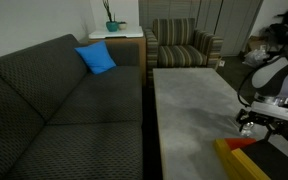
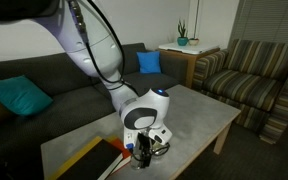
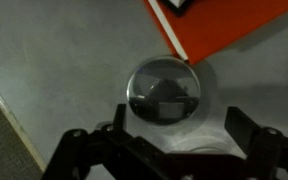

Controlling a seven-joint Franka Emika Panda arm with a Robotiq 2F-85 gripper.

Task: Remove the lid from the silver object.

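1. Gripper status. In the wrist view the gripper (image 3: 174, 128) is standing with its jaws apart, one dark finger on each side of the frame, and it is clamping nothing. In an exterior view the gripper (image 2: 144, 148) is hanging low over the bench (image 2: 189, 112), close to the near edge.

2. Task object location. The lid (image 3: 164, 90) is lying just ahead of the open jaws and roughly centred between them. No contact is showing. The silver object (image 2: 160, 150) is sitting on the bench just beside the yellow-and-red stack of books (image 3: 234, 25); whether the two are touching cannot be told.

3. Progress. The lid is appearing to sit still on the silver object. Judged from this, the approach is largely done. Closing on the lid, lifting it and setting it aside are all remaining.

4. Materials and shapes.
- Lid: round, domed, polished metal, reflecting the gripper. A smooth curved surface is likely offering little grip.
- Books: flat, straight-edged, matte dark top with red and yellow edges.
- Bench: grey, mottled, stone-like, flat.
- Surroundings: a dark woven sofa (image 1: 54, 95) carrying a blue cushion (image 1: 96, 58), and a striped armchair (image 2: 249, 70).
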